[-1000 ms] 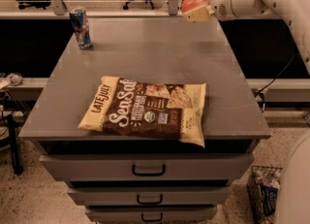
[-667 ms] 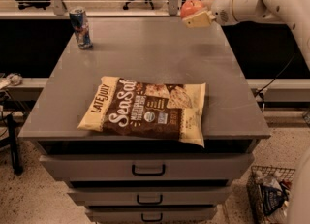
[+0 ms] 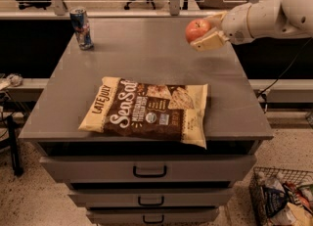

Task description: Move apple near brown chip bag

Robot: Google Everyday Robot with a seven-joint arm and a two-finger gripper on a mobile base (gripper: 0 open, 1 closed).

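Note:
The apple [image 3: 196, 29] is red-orange and round, held in the air above the right rear part of the grey cabinet top [image 3: 146, 56]. My gripper [image 3: 208, 32] comes in from the right on a white arm and is shut on the apple, with one cream finger under it and one behind it. The brown chip bag [image 3: 149, 110] lies flat near the front edge of the cabinet top, dark brown centre with cream ends, in front of and to the left of the apple.
A tall blue drink can [image 3: 81, 28] stands at the rear left corner. The cabinet has drawers with handles [image 3: 149, 172] below. A wire basket [image 3: 283, 198] with items sits on the floor at the right. Office chairs stand behind.
The gripper with the apple has moved forward and lower, away from the rear edge and closer to the chip bag. The bag and can have not moved.

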